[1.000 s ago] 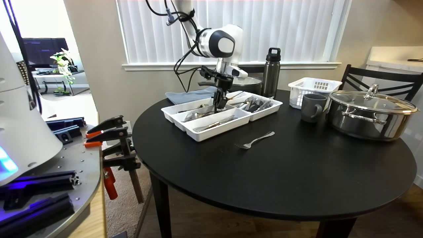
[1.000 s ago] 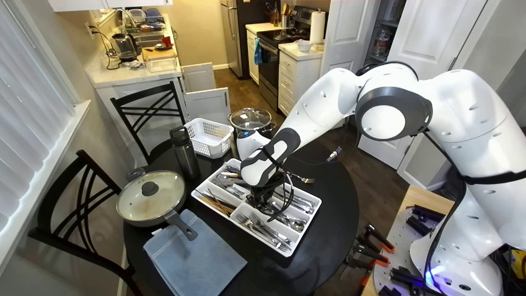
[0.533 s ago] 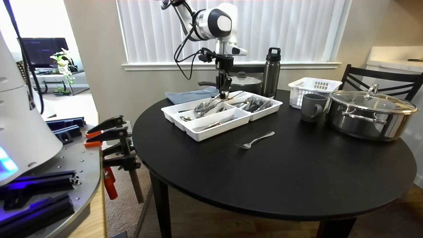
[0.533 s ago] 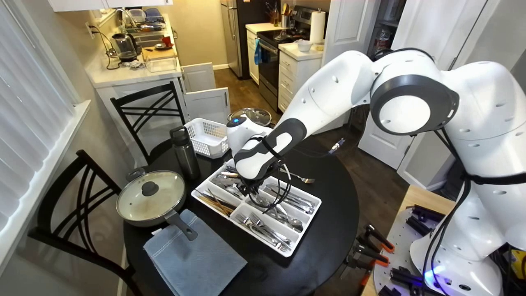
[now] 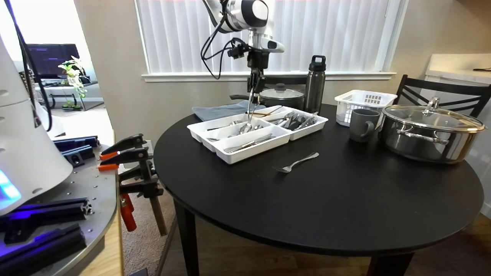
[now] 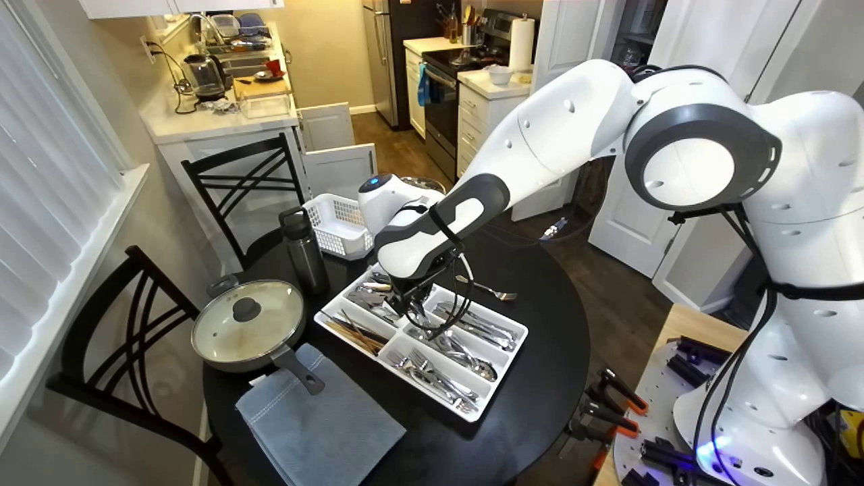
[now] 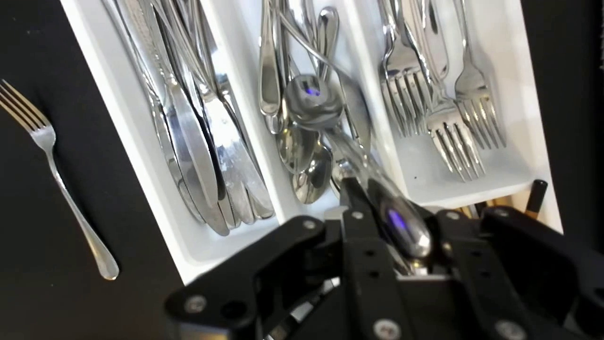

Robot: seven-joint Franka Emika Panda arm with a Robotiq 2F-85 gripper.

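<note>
I see a big white robot arm (image 6: 540, 145) reaching out over a round black worktop (image 5: 326, 207), sloping down from a bent joint up high. The hand (image 7: 394, 203) at its end points straight down, just above a white tray (image 5: 261, 148). Its fingers are squeezed close together on the handle of a shiny metal spoon (image 7: 358, 160). The spoon hangs round end down, over the middle part of the tray, where other spoons (image 7: 311, 177) lie. I can't tell if it touches them. Knives (image 7: 188, 132) lie in the part on one side, forks (image 7: 443, 118) on the other, and chopsticks (image 6: 361, 334) have a part too. One loose fork (image 5: 298, 161) lies on the worktop near the tray. Also on the worktop are a blue cloth (image 6: 337, 418), a frying pan (image 6: 263, 331) with a lid on, a tall metal bottle (image 5: 314, 90), a white basket (image 6: 337, 243), a gray mug (image 5: 360, 126) and a big shiny pot (image 5: 422, 149). Black chairs (image 5: 448, 89) stand around it. White blinds (image 5: 314, 34) cover the window, and past the worktop is a kitchen with a stove (image 6: 442, 121) and a roll of paper towels (image 6: 522, 44).
</note>
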